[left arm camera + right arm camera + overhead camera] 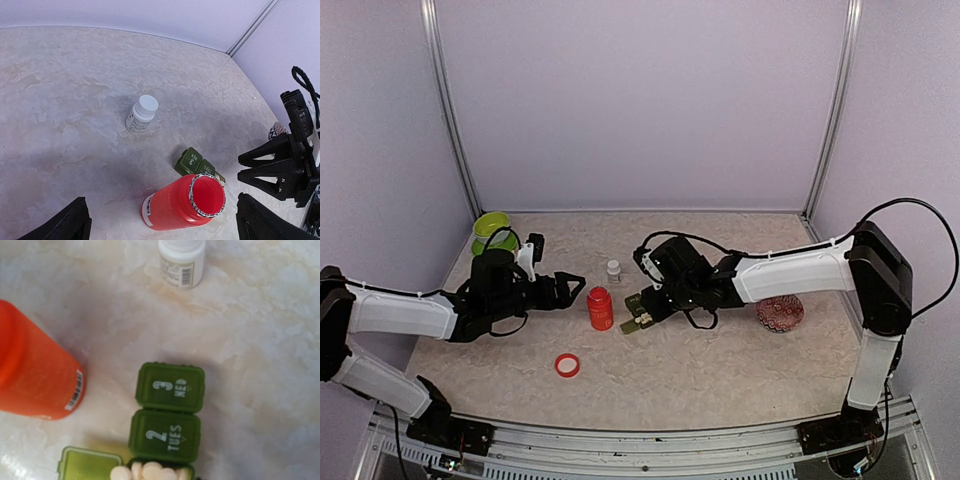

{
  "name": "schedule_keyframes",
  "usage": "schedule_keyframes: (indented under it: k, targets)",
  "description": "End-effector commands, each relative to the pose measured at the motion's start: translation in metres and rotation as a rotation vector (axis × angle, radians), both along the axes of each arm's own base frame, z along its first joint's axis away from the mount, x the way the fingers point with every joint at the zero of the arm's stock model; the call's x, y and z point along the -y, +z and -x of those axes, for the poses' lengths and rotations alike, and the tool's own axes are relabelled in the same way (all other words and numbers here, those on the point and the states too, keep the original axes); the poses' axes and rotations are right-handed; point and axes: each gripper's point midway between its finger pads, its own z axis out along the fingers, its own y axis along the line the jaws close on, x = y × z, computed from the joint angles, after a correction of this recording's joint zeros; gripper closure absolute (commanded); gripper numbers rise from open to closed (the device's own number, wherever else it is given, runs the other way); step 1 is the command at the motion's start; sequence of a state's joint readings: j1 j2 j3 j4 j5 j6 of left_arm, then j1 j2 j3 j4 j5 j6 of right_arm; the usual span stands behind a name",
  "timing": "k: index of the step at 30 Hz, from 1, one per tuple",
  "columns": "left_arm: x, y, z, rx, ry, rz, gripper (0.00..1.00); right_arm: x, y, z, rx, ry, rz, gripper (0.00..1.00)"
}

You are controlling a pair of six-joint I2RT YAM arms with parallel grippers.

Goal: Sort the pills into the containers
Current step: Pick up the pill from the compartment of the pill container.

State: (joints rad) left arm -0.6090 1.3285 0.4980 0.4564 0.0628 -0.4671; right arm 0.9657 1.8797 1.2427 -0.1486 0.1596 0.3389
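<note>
Though uncapped — red bottle (600,308) beside containers (166,432)

Legible only on the containers (167,425), in the right wrist view. On the far lid (170,389), in white: a large "3" with "WED" beside it. On the middle lid (165,436), likewise in white: "2" and "TUES". On the red bottle (35,370), left of those: a white sticker (75,390) with a barcode, digits unreadable. On the white bottle (181,260), farther off: a label with a barcode and fine print, too blurred to read. In the left wrist view, white marks on the same lids, too small to make out.
</note>
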Motion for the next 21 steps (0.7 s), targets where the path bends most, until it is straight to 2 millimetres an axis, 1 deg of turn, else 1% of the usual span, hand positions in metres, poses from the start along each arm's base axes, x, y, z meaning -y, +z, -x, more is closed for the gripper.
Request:
schedule_keyframes:
  k: [1,15,21]
  targets:
    - [0.0,0.003,0.0,0.013,-0.003,0.017,0.01,0.002,-0.022,0.0,-0.042,-0.005,0.022,0.7]
    - [0.0,0.004,0.0,0.013,-0.005,0.018,0.01,-0.001,-0.042,-0.006,-0.073,0.002,0.038,0.69]
    - [0.0,0.003,0.0,0.012,-0.005,0.018,0.01,-0.002,-0.042,-0.009,-0.07,0.001,0.041,0.7]
